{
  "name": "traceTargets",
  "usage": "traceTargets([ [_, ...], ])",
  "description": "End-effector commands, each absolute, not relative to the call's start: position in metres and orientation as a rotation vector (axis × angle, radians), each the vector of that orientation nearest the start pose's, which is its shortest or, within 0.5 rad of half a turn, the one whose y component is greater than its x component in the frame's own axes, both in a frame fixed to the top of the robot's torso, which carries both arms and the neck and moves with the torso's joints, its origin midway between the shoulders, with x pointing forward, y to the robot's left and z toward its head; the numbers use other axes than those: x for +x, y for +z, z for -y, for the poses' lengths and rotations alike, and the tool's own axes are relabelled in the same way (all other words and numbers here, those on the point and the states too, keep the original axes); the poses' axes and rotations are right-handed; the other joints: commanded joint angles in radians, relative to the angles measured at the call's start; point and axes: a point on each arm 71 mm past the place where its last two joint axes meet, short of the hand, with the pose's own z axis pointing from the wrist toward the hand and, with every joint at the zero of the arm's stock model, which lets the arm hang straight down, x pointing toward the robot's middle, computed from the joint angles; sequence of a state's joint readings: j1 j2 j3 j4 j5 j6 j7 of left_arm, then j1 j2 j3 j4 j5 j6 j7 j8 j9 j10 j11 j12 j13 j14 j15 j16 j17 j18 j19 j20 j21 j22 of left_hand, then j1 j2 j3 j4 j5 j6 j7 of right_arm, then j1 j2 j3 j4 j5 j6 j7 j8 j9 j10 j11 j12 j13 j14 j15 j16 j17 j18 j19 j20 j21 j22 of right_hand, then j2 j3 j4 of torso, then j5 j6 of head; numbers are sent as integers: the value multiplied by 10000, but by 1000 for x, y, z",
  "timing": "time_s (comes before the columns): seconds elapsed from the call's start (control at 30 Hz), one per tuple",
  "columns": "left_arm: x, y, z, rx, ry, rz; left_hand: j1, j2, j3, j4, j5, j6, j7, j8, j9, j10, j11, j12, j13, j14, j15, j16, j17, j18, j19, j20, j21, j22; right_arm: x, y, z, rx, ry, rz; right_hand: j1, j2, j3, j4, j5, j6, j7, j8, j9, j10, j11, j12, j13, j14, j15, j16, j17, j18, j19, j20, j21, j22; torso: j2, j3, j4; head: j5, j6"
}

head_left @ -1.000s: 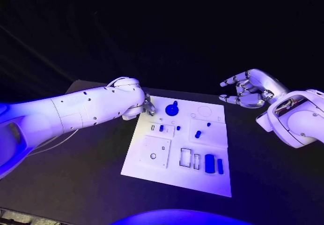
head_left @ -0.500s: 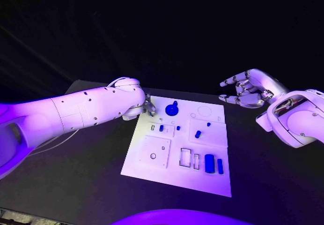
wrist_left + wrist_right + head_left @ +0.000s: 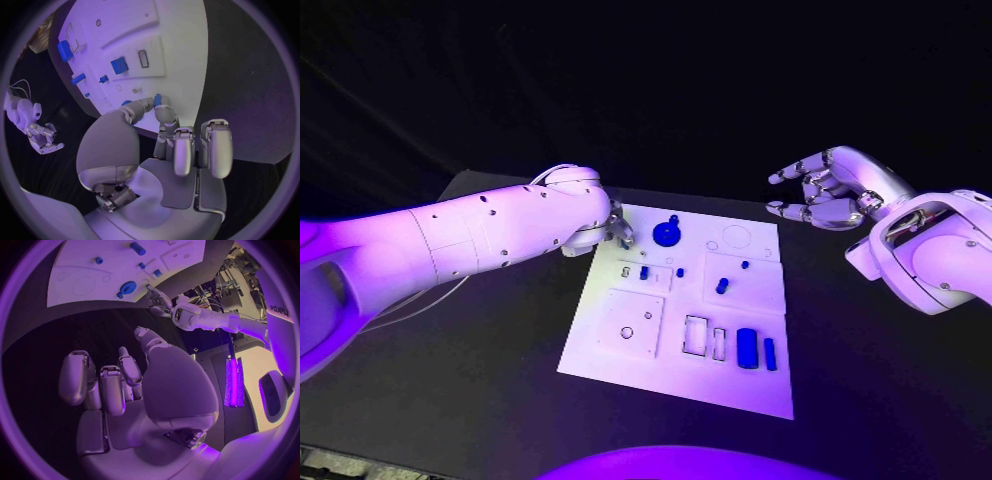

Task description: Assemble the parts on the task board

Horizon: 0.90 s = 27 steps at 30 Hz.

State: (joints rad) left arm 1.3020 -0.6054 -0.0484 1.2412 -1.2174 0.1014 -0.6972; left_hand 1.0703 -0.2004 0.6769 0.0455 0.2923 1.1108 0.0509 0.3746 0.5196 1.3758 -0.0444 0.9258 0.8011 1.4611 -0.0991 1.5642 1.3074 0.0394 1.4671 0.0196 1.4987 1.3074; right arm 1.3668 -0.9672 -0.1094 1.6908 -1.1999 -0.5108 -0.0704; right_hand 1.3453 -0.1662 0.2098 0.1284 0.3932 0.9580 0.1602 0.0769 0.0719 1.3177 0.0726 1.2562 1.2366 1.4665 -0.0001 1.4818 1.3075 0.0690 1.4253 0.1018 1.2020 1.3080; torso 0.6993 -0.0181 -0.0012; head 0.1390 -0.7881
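The white task board (image 3: 625, 345) lies in the middle of the black table, also in the left wrist view (image 3: 181, 30) and the right wrist view (image 3: 81, 265). A round blue knob (image 3: 668, 234) stands near its far edge. Small blue pieces (image 3: 723, 286) sit mid-board, and two long blue blocks (image 3: 749, 347) lie near the front right. My left hand (image 3: 612, 231) is at the board's far left corner, thumb and a finger pinching a small blue part (image 3: 157, 99). My right hand (image 3: 826, 190) hovers off the board's far right, fingers loosely curled and apart, holding nothing.
My left forearm (image 3: 459, 240) lies across the table left of the board. The right forearm (image 3: 935, 255) hangs over the table's right side. Bare black table (image 3: 459, 400) stretches in front of the board.
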Motion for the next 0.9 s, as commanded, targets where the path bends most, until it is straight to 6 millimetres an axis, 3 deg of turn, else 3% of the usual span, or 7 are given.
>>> traceTargets([
  [0.03,545,-190,-194,-2144,-305,-21730,-110,-30,-110,29,-44,324,-383,38,58,121,-112,57,2,1097,-54,66,2634,-137,369,-83,39,1793,470,-110,217,574,7904,-14660,-46,-63,0,75,65,69,-18,34,-4,-21,-15,-35,-8,695,-29,-46,1333,41,-60,18,-69,1492,2,-3,7,-4,-2],
  [0.9,545,-191,-192,-1825,-140,-21809,-34,-169,-422,92,-78,330,-410,66,-17,100,-133,43,-8,1097,-70,66,2634,-142,382,-98,50,1812,470,-110,215,550,7939,-14679,-55,-63,-11,99,75,76,-21,29,-7,-22,-20,-44,-17,692,-32,-57,1320,45,-66,14,-91,1487,0,-6,1,-23,-38],
])
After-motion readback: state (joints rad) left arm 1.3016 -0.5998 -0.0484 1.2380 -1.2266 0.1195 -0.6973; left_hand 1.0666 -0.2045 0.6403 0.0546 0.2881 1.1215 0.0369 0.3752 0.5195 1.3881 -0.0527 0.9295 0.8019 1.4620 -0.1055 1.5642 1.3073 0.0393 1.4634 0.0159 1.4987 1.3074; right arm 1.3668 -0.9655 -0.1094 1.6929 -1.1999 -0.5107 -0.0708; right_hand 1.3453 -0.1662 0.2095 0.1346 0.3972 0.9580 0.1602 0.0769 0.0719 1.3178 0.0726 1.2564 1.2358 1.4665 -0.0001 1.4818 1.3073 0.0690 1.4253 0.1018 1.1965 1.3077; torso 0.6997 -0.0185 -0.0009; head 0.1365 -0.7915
